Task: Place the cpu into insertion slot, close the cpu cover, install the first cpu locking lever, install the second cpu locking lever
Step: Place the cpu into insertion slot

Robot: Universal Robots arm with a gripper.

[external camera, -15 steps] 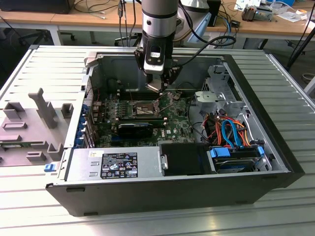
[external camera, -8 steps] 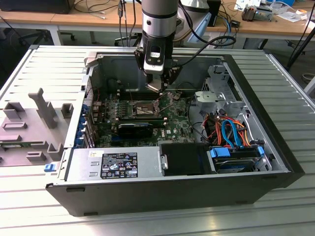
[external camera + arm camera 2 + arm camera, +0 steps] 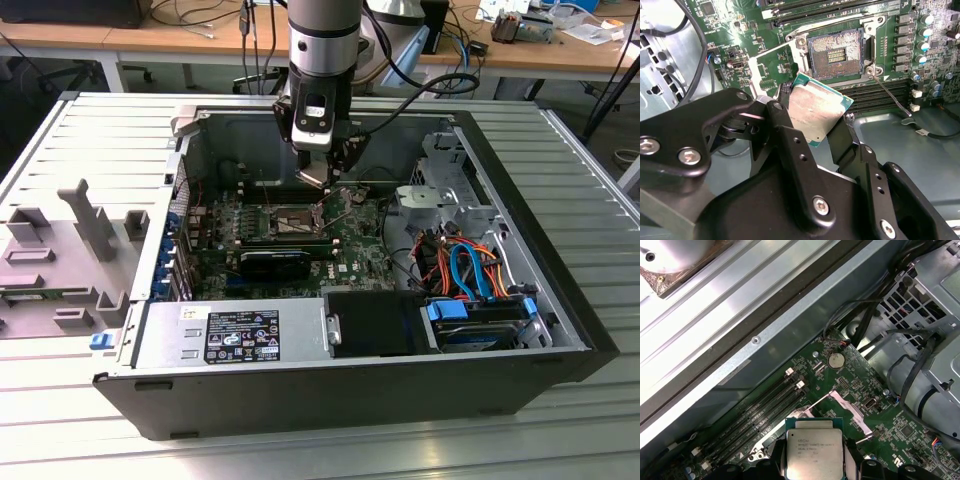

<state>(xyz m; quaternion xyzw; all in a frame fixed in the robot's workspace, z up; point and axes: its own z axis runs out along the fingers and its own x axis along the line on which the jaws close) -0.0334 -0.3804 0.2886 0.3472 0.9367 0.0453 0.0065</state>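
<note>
The claw [image 3: 815, 120] is clamped on the cpu [image 3: 821, 107] by two opposite edges, holding it aloft and seemingly tilted, clear of the board [image 3: 730, 30]; just beyond lies the insertion slot [image 3: 836, 51], bare and open, with the cpu cover [image 3: 847, 409] swung up beside it. The likely risk is a skewed descent: a tilted or off-centre chip could jam in the slot and damage it, or slip from the grip.

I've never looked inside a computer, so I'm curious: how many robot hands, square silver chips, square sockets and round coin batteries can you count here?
hand: 1
cpu, gripped by the hand above the board: 1
insertion slot, uncovered with nothing in it: 1
coin battery: 1
Total: 4
</note>
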